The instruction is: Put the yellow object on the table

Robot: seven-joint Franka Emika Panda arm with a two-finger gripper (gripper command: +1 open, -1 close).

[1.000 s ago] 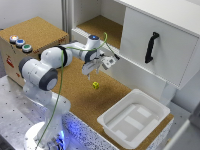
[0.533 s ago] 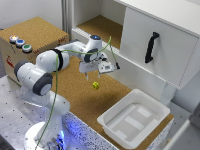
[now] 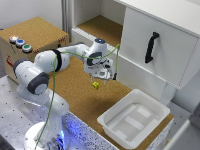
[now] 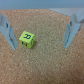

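The yellow object [image 3: 95,85] is a tiny bright yellow cube with dark marks on its faces. It lies on the brown cork table [image 3: 80,95], in front of the white cabinet. In the wrist view the cube [image 4: 26,39] rests on the cork between the two grey fingers [image 4: 72,31], touching neither. My gripper [image 3: 100,77] hangs well above the cube, open and empty, with its jaws spread wide.
A white plastic tray [image 3: 134,119] stands on the table toward the exterior view's right. A white cabinet with a black handle [image 3: 151,47] rises behind the gripper. A cork-topped box with coloured buttons [image 3: 20,42] sits at the exterior view's left.
The gripper has risen slightly away from the cube. The cube stays in the same spot on the cork.
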